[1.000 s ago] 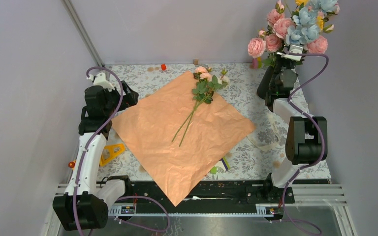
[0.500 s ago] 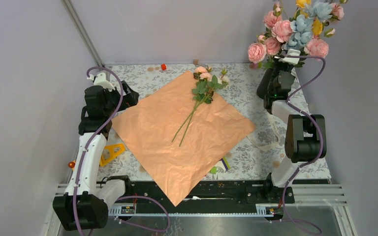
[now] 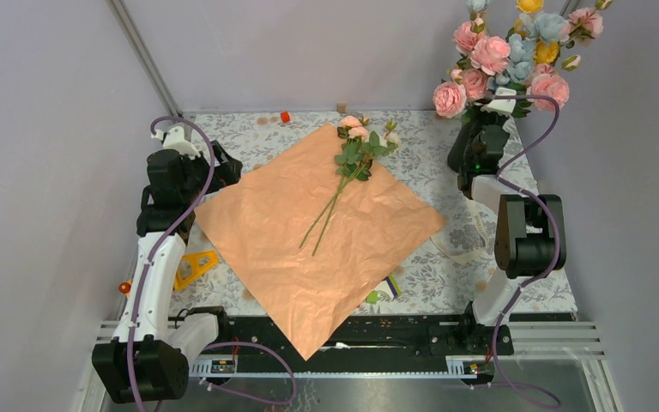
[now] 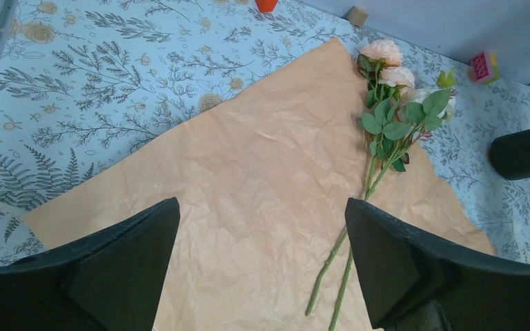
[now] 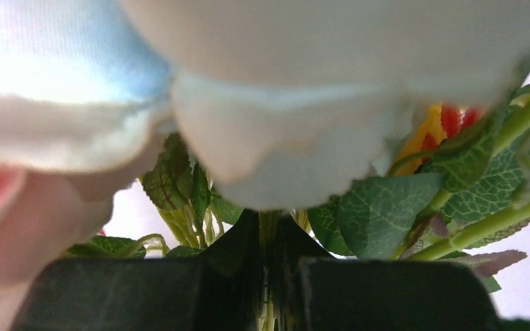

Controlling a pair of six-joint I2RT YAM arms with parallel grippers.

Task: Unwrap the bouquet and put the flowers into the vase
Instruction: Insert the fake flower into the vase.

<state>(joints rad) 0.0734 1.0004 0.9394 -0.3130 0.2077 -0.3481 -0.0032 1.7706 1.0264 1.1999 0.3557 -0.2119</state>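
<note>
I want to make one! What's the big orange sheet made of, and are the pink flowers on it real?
The big crinkled peach-orange sheet looks like matte paper: fine creases. The pale pink long-stemmed flowers lying on it look artificial, perhaps fabric and plastic: stiff, even leaves.

1. We counted two robot arms: the left arm (image 3: 156, 257) and the right arm (image 3: 523, 236).
2. We saw one sheet of peach paper (image 3: 309, 249).
3. We made out two long-stemmed roses (image 4: 386, 117), with at least two pale pink blooms between them.
4. We found one black vase (image 3: 457, 153).
5. We counted one bunch of flowers (image 3: 515, 51), mixing pink, pale blue and yellow.
6. We noted one red block (image 3: 285, 116), one tan cube (image 3: 341, 106) and one pink brick (image 4: 483, 67).
7. We saw one yellow plastic piece (image 3: 194, 268).
</note>
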